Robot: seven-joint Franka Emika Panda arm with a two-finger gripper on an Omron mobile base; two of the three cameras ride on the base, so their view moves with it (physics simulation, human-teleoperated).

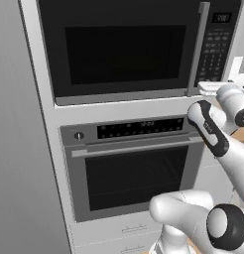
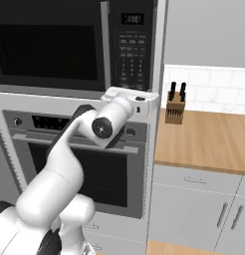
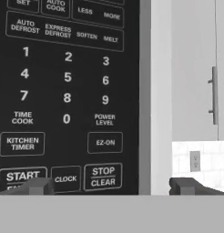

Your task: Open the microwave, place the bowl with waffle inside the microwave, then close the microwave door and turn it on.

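the gripper (image 3: 111, 186), jaws wide and empty, faces the keypad (image 3: 63, 91); a stray finger could press stop instead of start (image 3: 22, 176).

The microwave (image 3: 68, 91) keypad reads digits 0–9, START, CLOCK, STOP CLEAR, EZ-ON.

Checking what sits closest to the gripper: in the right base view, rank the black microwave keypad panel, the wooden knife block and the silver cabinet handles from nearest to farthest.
1. Black microwave keypad panel: just above the open gripper.
2. Wooden knife block: to its right, on the counter.
3. Silver cabinet handles: lower right, farthest.
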